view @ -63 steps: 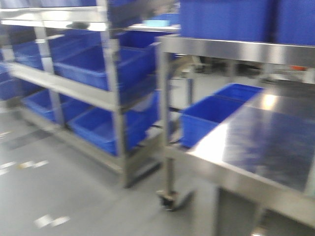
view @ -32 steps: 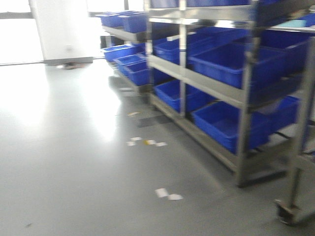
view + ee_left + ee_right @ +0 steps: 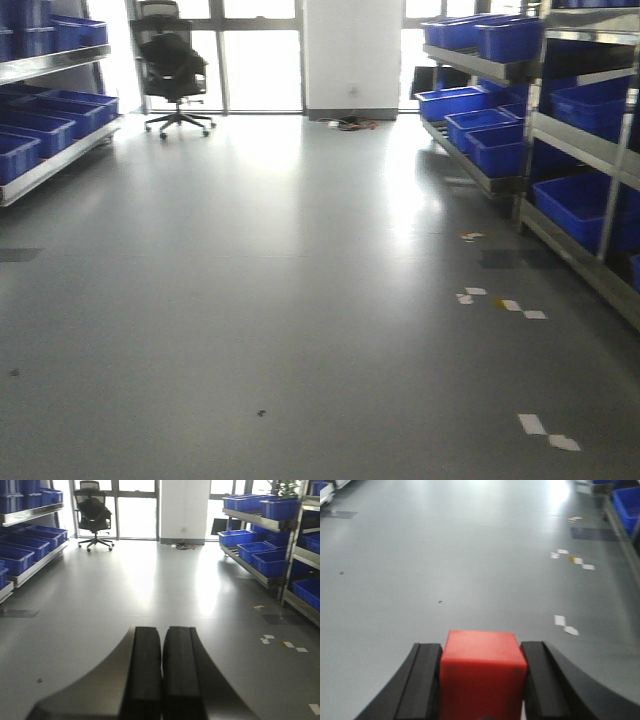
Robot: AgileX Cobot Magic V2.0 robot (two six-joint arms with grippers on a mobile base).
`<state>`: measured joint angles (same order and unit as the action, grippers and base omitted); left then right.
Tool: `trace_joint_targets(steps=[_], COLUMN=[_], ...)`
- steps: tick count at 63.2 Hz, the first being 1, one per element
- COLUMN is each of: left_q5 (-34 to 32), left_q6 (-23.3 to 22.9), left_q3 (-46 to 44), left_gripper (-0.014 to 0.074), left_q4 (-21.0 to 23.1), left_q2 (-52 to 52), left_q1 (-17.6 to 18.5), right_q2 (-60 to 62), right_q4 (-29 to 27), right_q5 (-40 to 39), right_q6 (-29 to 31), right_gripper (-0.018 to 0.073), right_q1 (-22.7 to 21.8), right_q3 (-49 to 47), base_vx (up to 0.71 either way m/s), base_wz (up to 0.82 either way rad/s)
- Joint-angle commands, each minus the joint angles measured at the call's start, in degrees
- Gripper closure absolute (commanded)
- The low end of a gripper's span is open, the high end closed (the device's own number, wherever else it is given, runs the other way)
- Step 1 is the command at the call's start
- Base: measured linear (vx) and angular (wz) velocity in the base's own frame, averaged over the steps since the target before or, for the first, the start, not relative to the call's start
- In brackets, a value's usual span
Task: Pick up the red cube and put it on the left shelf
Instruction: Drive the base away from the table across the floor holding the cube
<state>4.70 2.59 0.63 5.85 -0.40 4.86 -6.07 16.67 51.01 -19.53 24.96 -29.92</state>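
Red and plain-faced, the red cube (image 3: 482,672) sits clamped in the right pincer (image 3: 481,652). Its two black fingers (image 3: 426,680) press against the cube's left and right sides, so the jaws stand exactly as wide as the cube. Beyond the cube lies the grey floor (image 3: 420,555), with white tape scraps (image 3: 565,625) ahead and to the right of this pincer.

The left pincer (image 3: 162,630) is nearly closed, its black fingers (image 3: 146,670) a narrow gap apart with nothing between them.

The left shelf (image 3: 40,565) stands ahead and to the left of the left pincer, well apart from it. Its flat steel rails carry a row of blue crates (image 3: 20,555). The front view shows the same shelf (image 3: 55,160) along the left edge of the room, far from the cube.

A second rack (image 3: 250,517) with more blue tubs runs ahead and to the right of the left pincer. A black office chair (image 3: 95,512) stands far ahead by the windows, slightly to its left.
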Motion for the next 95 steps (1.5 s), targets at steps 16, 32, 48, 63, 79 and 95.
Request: trace_joint_targets(steps=[16,32,48,63,79,95], left_q5=[-5.1,-5.1,-5.1,-5.1,-5.1,-5.1], left_q6=[-0.3,-0.3,-0.3,-0.3,-0.3,-0.3], left_q3=[1.4,1.4,1.4,1.4,1.4,1.4], left_gripper=[0.0495,0.0495,0.0495,0.0495,0.0495,0.0495], left_q4=[0.2,0.2,0.2,0.2,0.2,0.2], left_q2=[-0.7,-0.7,-0.7,-0.7,-0.7,-0.7], left_q1=[0.3,0.3,0.3,0.3,0.3,0.3], right_q2=[-0.7,-0.7,-0.7,-0.7,-0.7,-0.7], right_q4=[1.1,1.1,1.1,1.1,1.1,1.1], right_q5=[-4.5,-4.5,-4.5,-4.5,-4.5,-4.5], right_q6=[0.6,0.6,0.6,0.6,0.6,0.6], right_gripper=[0.0422,0.0422,0.0422,0.0422,0.0422,0.0422], right_q1=[-0.3,-0.3,-0.3,-0.3,-0.3,-0.3], right_q3=[-1.2,-1.2,-1.2,-1.2,-1.2,-1.2], base_vx=[0.23,0.40,0.54,0.63,0.67,0.69], base_wz=[0.46,0.11,0.07,0.01,0.00,0.15])
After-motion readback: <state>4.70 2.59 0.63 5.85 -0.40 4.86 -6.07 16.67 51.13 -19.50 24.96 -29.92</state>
